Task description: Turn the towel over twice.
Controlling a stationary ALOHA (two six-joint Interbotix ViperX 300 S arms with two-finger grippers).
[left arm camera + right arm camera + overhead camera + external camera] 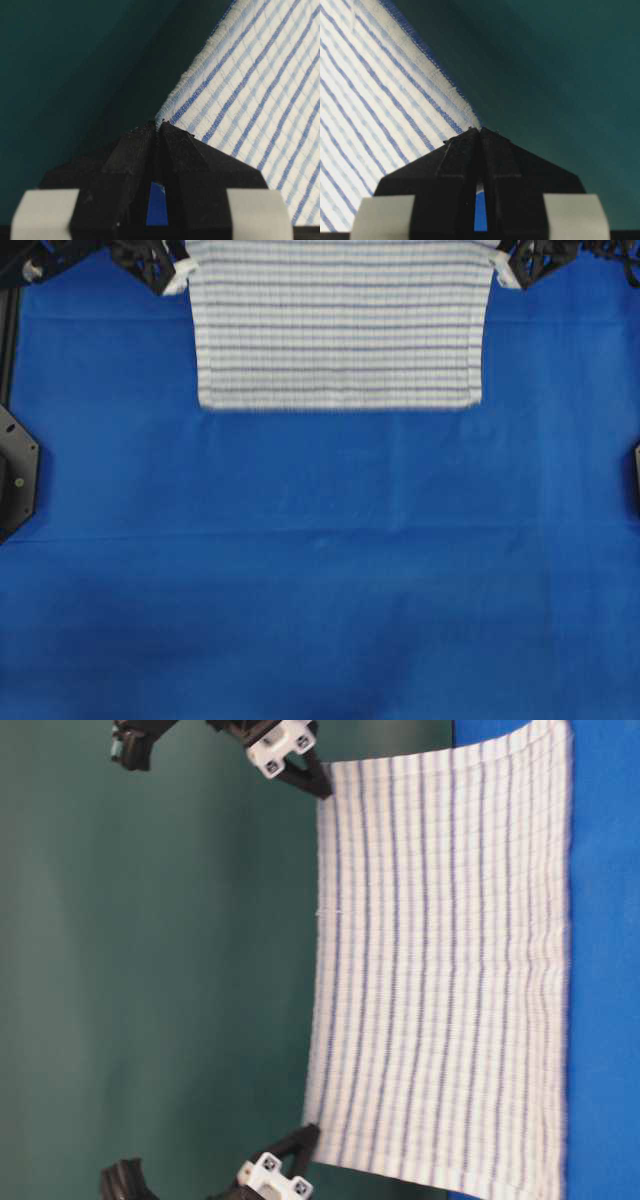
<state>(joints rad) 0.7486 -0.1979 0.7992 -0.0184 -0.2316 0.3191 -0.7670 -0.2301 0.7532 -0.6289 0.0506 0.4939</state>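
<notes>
The towel (340, 325), white with thin dark-blue and light-blue stripes, hangs spread out flat at the far side of the table. My left gripper (180, 278) is shut on its upper left corner, and my right gripper (503, 272) is shut on its upper right corner. In the left wrist view the black fingertips (157, 125) pinch the towel's hemmed corner (240, 85). The right wrist view shows the same: the gripper (480, 130) is closed on the corner of the towel (375, 115). Seen from table level, the towel (440, 970) hangs taut between both grippers, and its lower edge reaches the tablecloth.
A plain blue tablecloth (320, 570) covers the whole table in front of the towel. Black arm mounts stand at the left edge (15, 475) and the right edge (636, 475). A dark green wall (150, 970) lies behind the towel.
</notes>
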